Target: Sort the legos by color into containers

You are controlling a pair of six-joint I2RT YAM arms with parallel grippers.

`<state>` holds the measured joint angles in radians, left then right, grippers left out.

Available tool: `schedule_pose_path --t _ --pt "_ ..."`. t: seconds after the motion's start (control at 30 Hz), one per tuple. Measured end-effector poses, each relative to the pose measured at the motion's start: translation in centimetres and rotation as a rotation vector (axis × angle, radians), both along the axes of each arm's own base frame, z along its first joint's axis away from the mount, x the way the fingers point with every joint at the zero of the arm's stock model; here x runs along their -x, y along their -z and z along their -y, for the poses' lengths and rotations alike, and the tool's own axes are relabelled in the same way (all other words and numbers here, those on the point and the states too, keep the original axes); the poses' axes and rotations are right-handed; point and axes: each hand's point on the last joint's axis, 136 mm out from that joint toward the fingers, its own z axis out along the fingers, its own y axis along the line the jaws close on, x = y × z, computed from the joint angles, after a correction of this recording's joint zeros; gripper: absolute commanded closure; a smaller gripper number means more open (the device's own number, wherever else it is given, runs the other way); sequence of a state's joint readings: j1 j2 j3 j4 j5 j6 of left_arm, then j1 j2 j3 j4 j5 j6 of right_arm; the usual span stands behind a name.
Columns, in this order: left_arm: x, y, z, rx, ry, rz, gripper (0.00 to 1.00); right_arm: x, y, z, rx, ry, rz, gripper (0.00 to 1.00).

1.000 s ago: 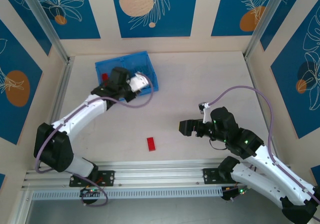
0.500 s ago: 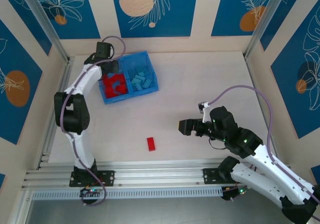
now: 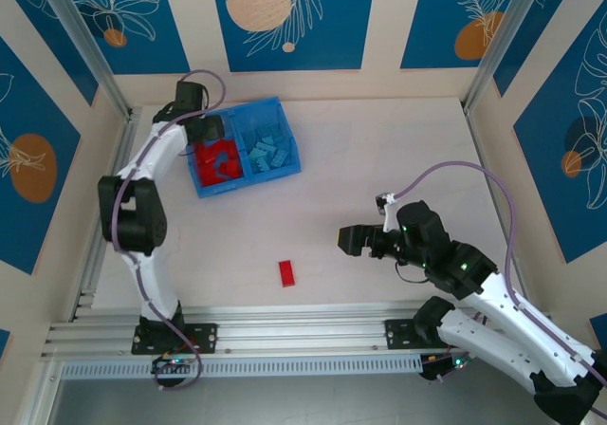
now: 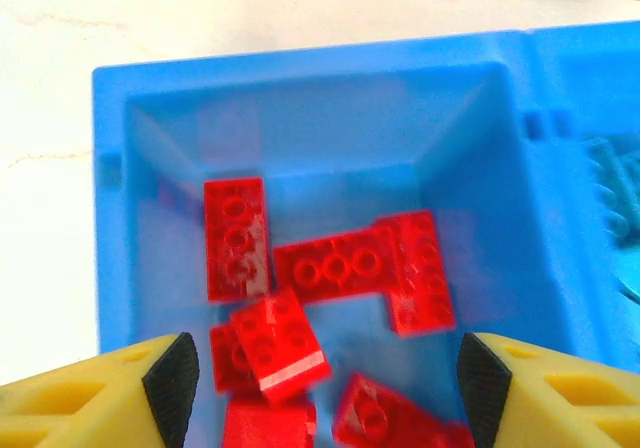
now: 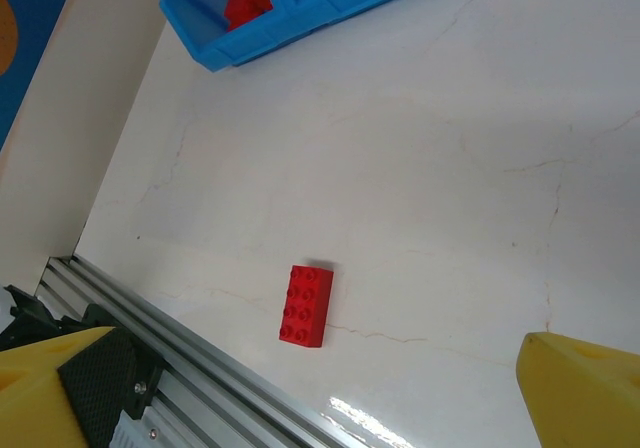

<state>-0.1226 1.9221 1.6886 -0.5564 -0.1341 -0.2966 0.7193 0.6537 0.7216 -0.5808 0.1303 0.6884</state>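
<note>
Legos (image 3: 220,162): small rectangular plastic bricks, bright red and light blue; all but one lie inside the bin.
Bin (image 3: 250,181): one shallow rectangular blue plastic tray with two compartments side by side, split by a central divider wall (image 4: 522,188); it sits on the white marbled tabletop (image 3: 398,150).
Left compartment (image 4: 300,128): holds the red bricks (image 4: 335,266) in a loose heap, some flat and some tilted over others; at least six show in the left wrist view.
Right compartment (image 3: 285,126): holds the light blue bricks (image 3: 268,148); at the edge of the left wrist view they are blurred and cannot be counted.
Stray item: a lone red brick (image 3: 286,272) lies flat with its studs up, well apart from the bin on the bin's near side (image 5: 307,305).
Left gripper (image 4: 330,393): hovers over the bin's left compartment, above the red heap; its yellow, black-padded fingers (image 4: 175,383) stand wide apart and clasp no brick.
Right gripper (image 3: 352,241): hangs above the tabletop well apart from the bin, on the bin's near-right side; its fingers (image 5: 70,383) are spread wide with nothing between them.
Rail (image 3: 285,323): an aluminium strip running along the table edge, on the side away from the bin.
</note>
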Motion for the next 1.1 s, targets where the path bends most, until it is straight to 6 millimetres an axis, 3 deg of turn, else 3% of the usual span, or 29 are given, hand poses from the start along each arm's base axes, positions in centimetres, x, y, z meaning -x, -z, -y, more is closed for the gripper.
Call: schedule_pose_path --t 0.13,0.23,0.3,0.4,0.53,0.63,0.83,0.97,1.1 --pt "5.9 -5.7 2.4 0.086 0.051 0.107 0.28 -0.3 0.2 -0.3 0.005 0.0 -0.005 0.0" --pt "12.6 -9.0 6.8 0.161 0.157 0.178 0.28 -0.7 0.2 -0.5 0.002 0.001 -0.001 0.0" --pt "16.9 -9.3 10.2 0.203 0.249 0.182 0.28 -0.9 0.3 -0.7 0.003 0.002 -0.003 0.0" --pt "23.7 -6.5 14.5 0.259 0.364 0.104 0.28 -1.1 0.7 -0.9 0.015 0.001 -0.017 0.01" --pt "30.6 -0.8 16.4 0.276 0.376 -0.051 0.26 -1.4 1.1 -1.0 0.024 0.006 -0.026 0.0" --pt "33.9 2.8 17.6 0.266 0.36 -0.148 0.16 -1.6 1.3 -1.2 0.024 0.005 -0.03 0.0" --pt "36.6 8.6 21.2 0.174 0.325 -0.267 0.14 -2.0 2.0 -1.7 0.035 -0.001 -0.05 0.01" --pt "37.1 12.3 21.4 0.089 0.272 -0.313 0.15 -2.0 2.1 -1.6 0.041 -0.004 -0.052 0.0" --pt "36.8 13.8 21.8 0.056 0.255 -0.325 0.2 -1.7 2.2 -1.4 0.047 -0.003 -0.057 0.01"
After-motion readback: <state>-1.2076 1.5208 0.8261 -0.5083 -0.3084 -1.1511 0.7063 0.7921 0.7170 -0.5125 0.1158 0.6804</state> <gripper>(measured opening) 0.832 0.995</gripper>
